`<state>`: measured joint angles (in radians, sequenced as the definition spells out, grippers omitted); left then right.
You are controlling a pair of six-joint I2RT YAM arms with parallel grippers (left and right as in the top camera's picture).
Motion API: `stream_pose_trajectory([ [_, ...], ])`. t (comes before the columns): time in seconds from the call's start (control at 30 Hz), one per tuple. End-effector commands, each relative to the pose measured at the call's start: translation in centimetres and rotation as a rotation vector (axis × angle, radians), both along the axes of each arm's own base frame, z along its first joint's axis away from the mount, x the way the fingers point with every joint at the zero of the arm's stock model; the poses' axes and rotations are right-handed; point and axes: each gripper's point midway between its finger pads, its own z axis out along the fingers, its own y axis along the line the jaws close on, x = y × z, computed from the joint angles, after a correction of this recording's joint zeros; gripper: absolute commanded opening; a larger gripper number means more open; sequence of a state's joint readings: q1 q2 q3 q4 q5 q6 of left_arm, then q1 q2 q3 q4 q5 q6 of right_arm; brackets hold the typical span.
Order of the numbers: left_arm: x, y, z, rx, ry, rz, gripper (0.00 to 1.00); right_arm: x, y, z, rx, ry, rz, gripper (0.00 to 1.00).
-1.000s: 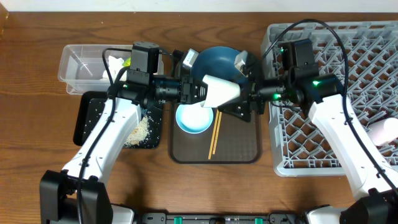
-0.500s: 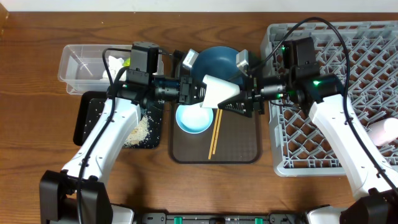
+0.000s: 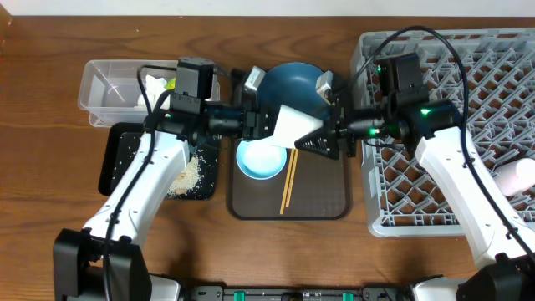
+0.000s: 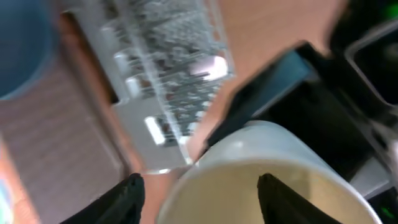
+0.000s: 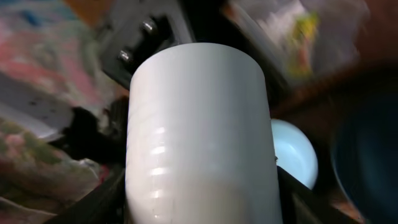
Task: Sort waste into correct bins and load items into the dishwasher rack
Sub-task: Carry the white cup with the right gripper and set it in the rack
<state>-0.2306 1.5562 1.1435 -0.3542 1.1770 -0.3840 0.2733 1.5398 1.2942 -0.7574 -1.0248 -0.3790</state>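
A pale green-white cup [image 3: 294, 125] hangs on its side above the brown tray, between both arms. My right gripper [image 3: 328, 135] is shut on its body [image 5: 199, 137], a finger against each side. My left gripper [image 3: 261, 121] is open at the cup's mouth: one finger [image 4: 280, 199] stands inside the cup [image 4: 249, 180], the other [image 4: 127, 199] outside the rim, neither pressing it. Below lie the light blue bowl [image 3: 261, 159] and the chopsticks [image 3: 288, 180]. The dark blue plate [image 3: 291, 84] sits behind them. The grey dishwasher rack [image 3: 468, 125] on the right holds a pink cup [image 3: 518, 176].
The clear tub [image 3: 109, 88] at the back left holds white tissue [image 3: 155, 84] and a yellow-green wrapper [image 3: 171, 84]. In front of it the black tray [image 3: 125, 159] carries rice grains [image 3: 188, 176]. The brown serving tray [image 3: 326, 196] lies mid-table.
My left gripper has opened off the cup's rim. My right gripper has closed from wide open onto the cup's body. The cup has barely shifted.
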Motion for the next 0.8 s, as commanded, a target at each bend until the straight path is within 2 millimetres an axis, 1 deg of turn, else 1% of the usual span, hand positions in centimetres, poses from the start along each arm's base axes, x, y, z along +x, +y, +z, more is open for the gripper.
stream_pose_trajectory([
  [0.0,2.4,2.3,-4.2,0.247,0.012,0.182,0.66,2.2,-2.7,-2.4,-0.179,0.051,-0.202,0.45],
  [0.07,2.9,4.0,-6.2,0.374,0.029,0.254,0.69,3.0,-4.8,-2.7,-0.248,0.075,-0.296,0.45],
  [0.1,2.9,4.8,-6.8,0.422,0.034,0.276,0.71,3.3,-6.1,-2.6,-0.286,0.084,-0.349,0.45],
  [0.17,2.8,6.0,-7.5,0.483,0.034,0.298,0.73,4.0,-9.0,-2.4,-0.362,0.106,-0.459,0.45],
  [0.2,2.7,6.8,-7.8,0.516,0.034,0.308,0.74,4.4,-10.8,-2.2,-0.408,0.122,-0.531,0.44],
  [0.27,2.5,8.1,-8.2,0.577,0.048,0.343,0.76,5.0,-15.2,-1.7,-0.505,0.173,-0.712,0.42],
  [0.3,2.3,8.6,-8.2,0.593,0.054,0.353,0.76,5.2,-17.1,-1.4,-0.536,0.194,-0.786,0.39],
  [0.4,1.8,9.2,-8.1,0.625,0.042,0.349,0.77,5.2,-22.2,0.1,-0.579,0.229,-0.953,0.31],
  [0.43,1.6,9.3,-8.0,0.63,0.031,0.339,0.77,5.2,-23.6,0.4,-0.587,0.237,-0.997,0.28],
  [0.53,1.3,9.3,-7.7,0.632,0.029,0.335,0.77,4.7,-28.2,1.0,-0.615,0.278,-1.152,0.15],
  [0.6,1.3,9.3,-7.6,0.631,0.027,0.336,0.77,4.1,-31.2,0.9,-0.637,0.314,-1.256,0.09],
  [0.73,1.3,9.3,-7.6,0.631,0.026,0.336,0.77,2.0,-36.6,-0.2,-0.705,0.416,-1.436,0.05],
  [0.77,1.3,9.3,-7.6,0.631,0.026,0.336,0.77,1.6,-37.5,-0.6,-0.717,0.442,-1.467,0.04],
])
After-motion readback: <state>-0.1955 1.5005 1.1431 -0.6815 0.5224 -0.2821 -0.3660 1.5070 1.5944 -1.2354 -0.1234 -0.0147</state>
